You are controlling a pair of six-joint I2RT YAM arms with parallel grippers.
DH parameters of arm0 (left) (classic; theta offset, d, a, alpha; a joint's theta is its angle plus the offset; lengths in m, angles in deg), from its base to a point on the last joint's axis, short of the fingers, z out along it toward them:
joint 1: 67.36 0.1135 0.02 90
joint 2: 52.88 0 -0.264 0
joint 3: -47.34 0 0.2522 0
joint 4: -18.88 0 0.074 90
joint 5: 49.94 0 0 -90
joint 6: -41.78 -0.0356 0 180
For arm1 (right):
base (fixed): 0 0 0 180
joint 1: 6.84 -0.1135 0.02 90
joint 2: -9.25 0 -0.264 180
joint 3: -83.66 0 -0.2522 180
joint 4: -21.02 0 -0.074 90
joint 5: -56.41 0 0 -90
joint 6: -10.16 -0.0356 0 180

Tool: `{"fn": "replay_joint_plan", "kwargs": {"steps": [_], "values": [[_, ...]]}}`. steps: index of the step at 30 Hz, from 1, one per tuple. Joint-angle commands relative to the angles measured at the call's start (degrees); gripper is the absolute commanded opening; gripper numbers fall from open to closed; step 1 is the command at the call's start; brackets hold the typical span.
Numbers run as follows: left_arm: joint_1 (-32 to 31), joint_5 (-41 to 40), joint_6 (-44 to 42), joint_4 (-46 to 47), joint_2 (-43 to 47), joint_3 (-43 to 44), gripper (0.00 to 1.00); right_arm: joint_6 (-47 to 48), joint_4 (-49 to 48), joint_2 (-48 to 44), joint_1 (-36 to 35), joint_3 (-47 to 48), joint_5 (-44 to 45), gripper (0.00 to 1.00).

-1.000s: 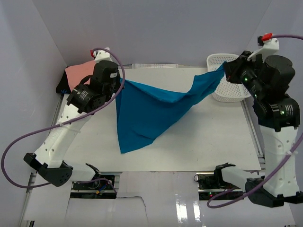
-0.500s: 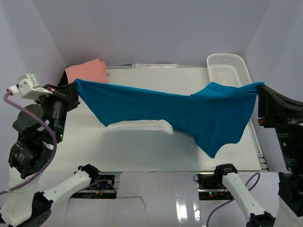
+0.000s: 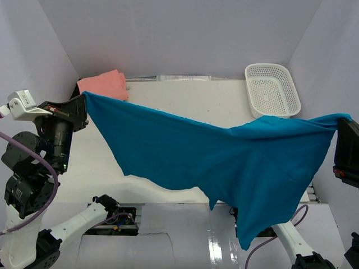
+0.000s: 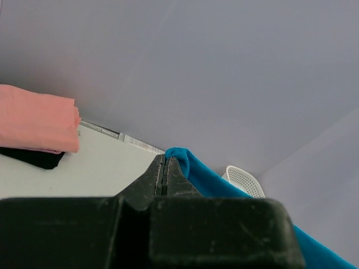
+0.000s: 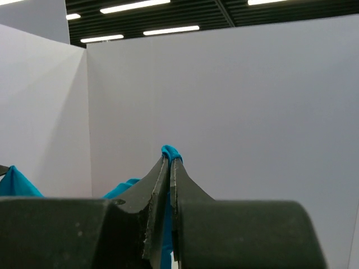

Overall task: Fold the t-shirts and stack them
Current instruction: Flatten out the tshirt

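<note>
Above the counter [image 3: 185, 98], the teal-blue t-shirt [image 3: 224, 162] hangs spread in the air between my two arms, clear of the surface. My left fingers [image 4: 166, 163] are closed tight on its left corner, near the left wall. My right fingers [image 5: 170, 161] are pinched shut on a bunched corner by the right wall. The top edge runs nearly taut between them, and the lower edge sags, one tail drooping past the counter's near edge. The folded salmon-pink t-shirt [image 3: 102, 84] lies in the far left corner. The white mesh basket [image 3: 273, 92] sits far right, just behind the shirt's top edge.
</note>
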Motion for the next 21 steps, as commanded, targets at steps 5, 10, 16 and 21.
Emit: {"fn": "replay_joint_plan", "kwargs": {"steps": [5, 10, 16, 21], "values": [[0.16, -2.11, 0.31, 0.91, -1.25, -6.76, 0.00, -4.05, 2.75, 6.18, 0.17, -11.54, 1.59, 0.08], [0.16, -3.79, 2.51, 2.66, -4.57, -13.17, 0.00, -5.55, 4.52, 11.89, 0.17, -21.20, 3.61, 0.08], [2.17, 1.01, 4.79, 5.04, -17.22, -15.21, 0.00, -6.70, 2.68, 22.69, 0.17, -23.33, 1.96, 0.08], [12.71, 15.97, 8.65, 6.01, -30.50, -14.50, 0.00, -8.28, 2.94, 33.24, 0.26, -23.15, -0.34, 0.08]]}}
